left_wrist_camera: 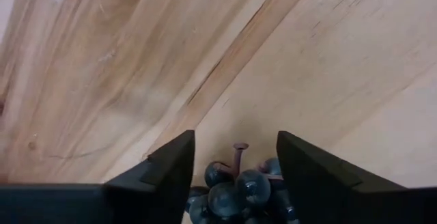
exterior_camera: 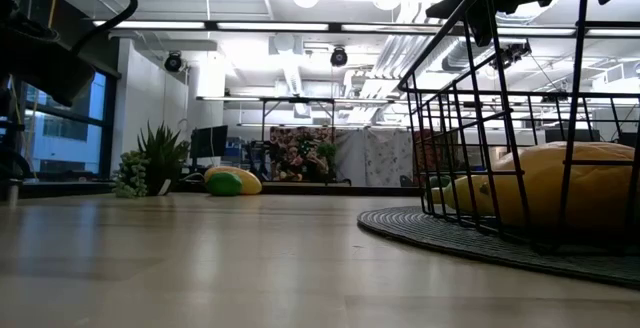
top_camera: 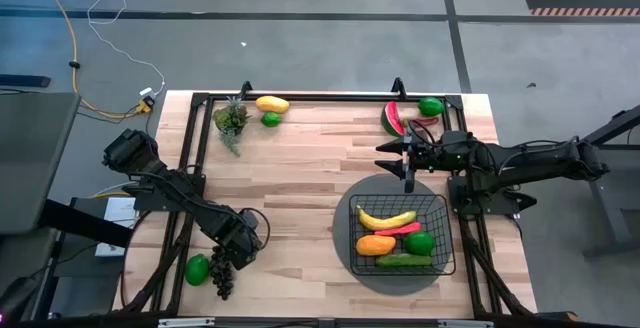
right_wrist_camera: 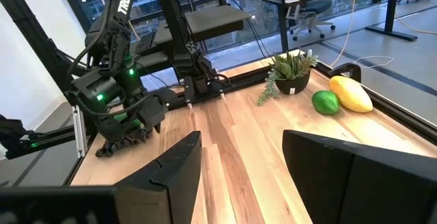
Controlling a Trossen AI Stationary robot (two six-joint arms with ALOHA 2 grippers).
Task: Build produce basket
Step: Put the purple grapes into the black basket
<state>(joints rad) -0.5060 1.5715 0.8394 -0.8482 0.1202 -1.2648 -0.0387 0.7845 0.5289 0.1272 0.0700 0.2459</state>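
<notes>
The left arm reaches low across the near left corner of the pale wooden worktop, its wrist bent down so the left claw sits right over the dark bunch of toy grapes. Its two black fingers stand a modest way apart, one on each side of the bunch, the grape stem poking up between them; whether they press the grapes I cannot tell. A green lime lies just beside the bunch.

The right arm stretches in from the right edge, held above the worktop, and the right claw hangs about half open with nothing in it, just beyond the black wire-mesh basket.

That basket rests on a round grey mat and holds a yellow banana, a red chili, an orange mango, a green lime and a cucumber
</notes>
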